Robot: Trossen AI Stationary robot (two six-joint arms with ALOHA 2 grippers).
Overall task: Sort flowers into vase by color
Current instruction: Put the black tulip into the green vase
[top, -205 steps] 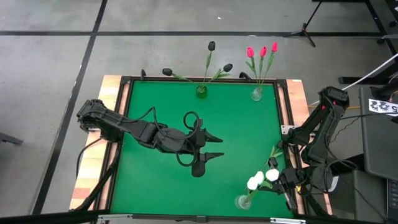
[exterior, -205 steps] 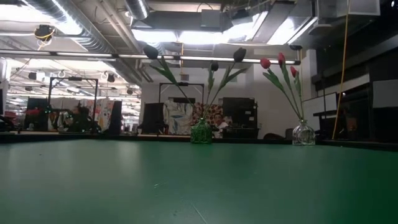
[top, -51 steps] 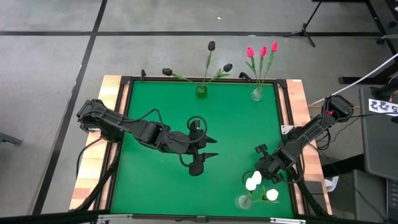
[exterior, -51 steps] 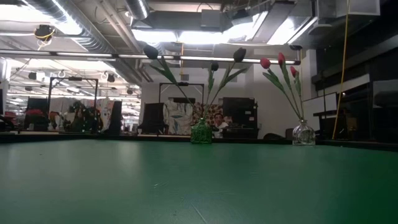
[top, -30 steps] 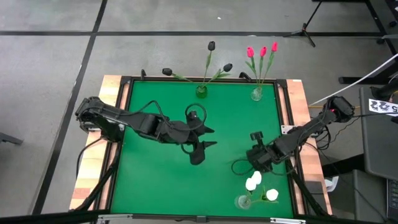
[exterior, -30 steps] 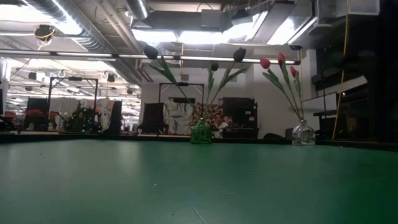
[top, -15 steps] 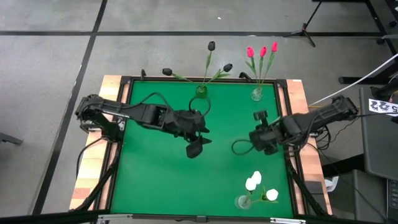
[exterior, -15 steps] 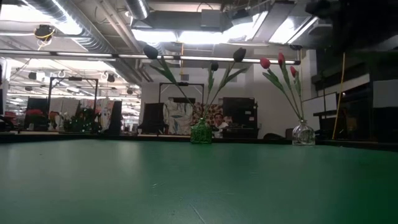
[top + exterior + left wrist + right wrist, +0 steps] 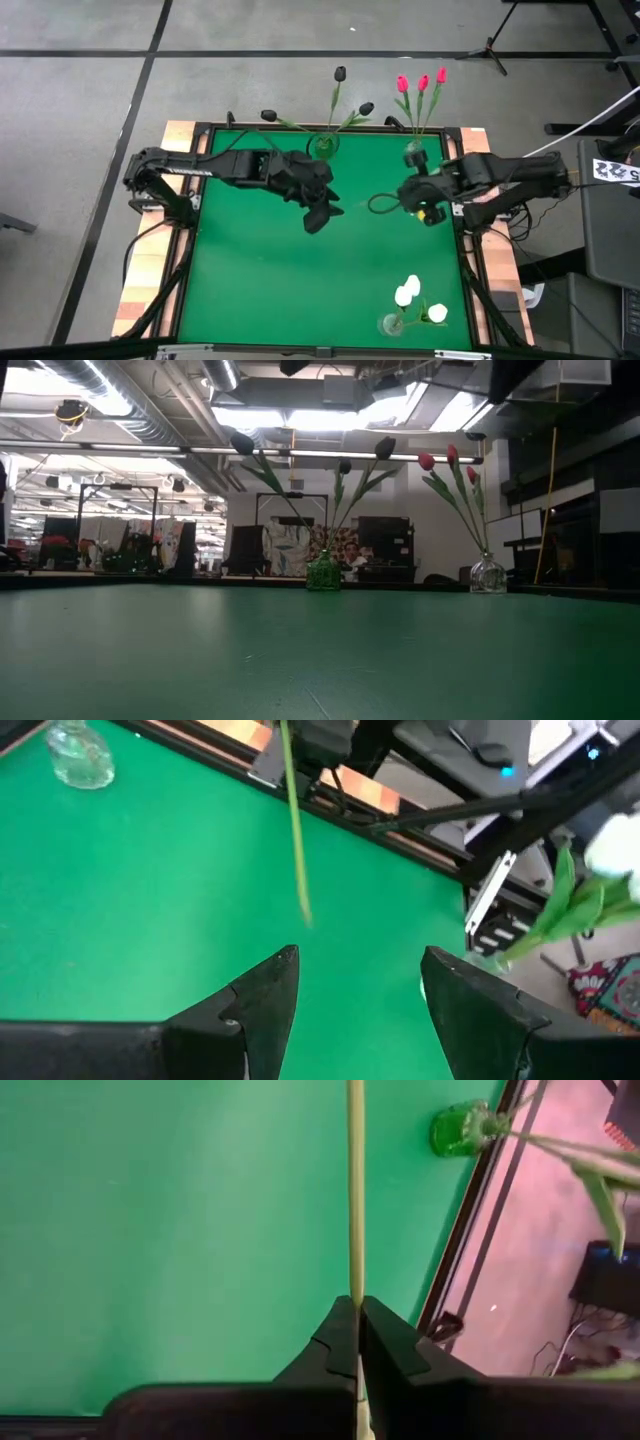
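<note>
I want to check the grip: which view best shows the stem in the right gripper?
The right wrist view: the green stem runs straight out, pinched in the shut right gripper. The left wrist view shows its length hanging free, farther off. In the high view I cannot make it out; the low view misses it.

Table (image 9: 250, 270) was covered in matt green felt-like cloth, wood-look border. Clear vase (image 9: 80, 758) looked glassy, glossy. Stem (image 9: 355, 1190) looked smooth plastic.
</note>
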